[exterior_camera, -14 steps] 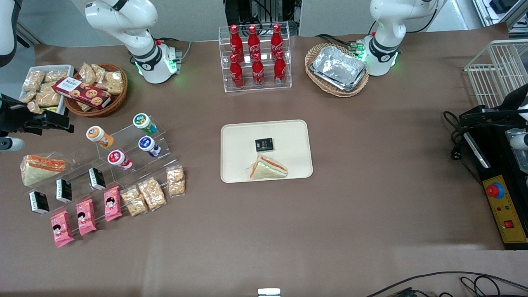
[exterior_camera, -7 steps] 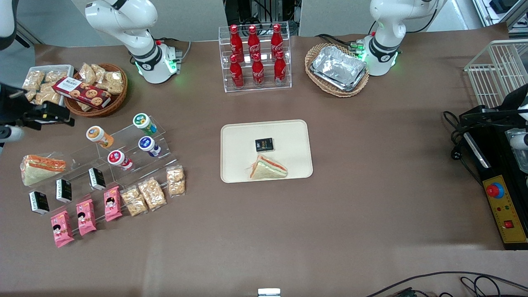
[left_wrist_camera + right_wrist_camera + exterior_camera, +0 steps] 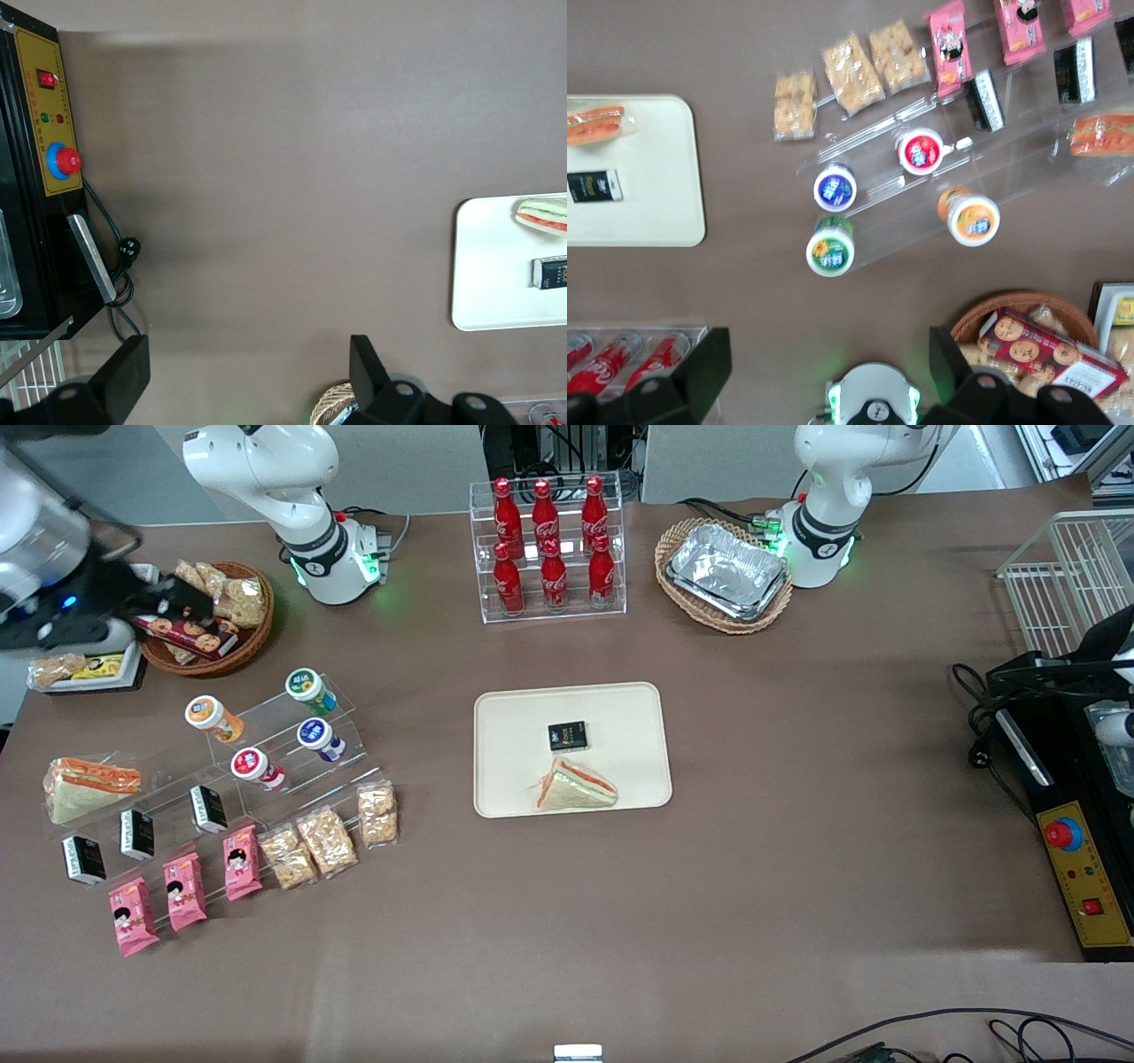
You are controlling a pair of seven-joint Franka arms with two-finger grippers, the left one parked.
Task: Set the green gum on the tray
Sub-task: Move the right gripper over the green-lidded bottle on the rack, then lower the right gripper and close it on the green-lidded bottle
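The green gum (image 3: 306, 685) stands on the top step of a clear acrylic stand (image 3: 341, 713), its green lid with a yellow mark facing up. It also shows in the right wrist view (image 3: 830, 251). The cream tray (image 3: 523, 726) lies mid-table and holds a sandwich (image 3: 576, 788) and a black packet (image 3: 567, 735); it also shows in the right wrist view (image 3: 647, 177). My gripper (image 3: 173, 605) hangs open and empty high above the snack basket, farther from the front camera than the green gum. In the wrist view its fingers (image 3: 709, 363) are spread wide.
Blue-lidded (image 3: 314, 732), orange-lidded (image 3: 204, 712) and red-lidded (image 3: 248, 763) canisters share the stand with the green gum. A wicker basket of biscuits (image 3: 239, 638) lies under my gripper. A cola bottle rack (image 3: 549, 549) and foil trays in a basket (image 3: 725, 574) stand farther back.
My gripper has swung from the working arm's table edge, beside the stand, up and away from the front camera to above the snack basket. Nothing on the table has moved.
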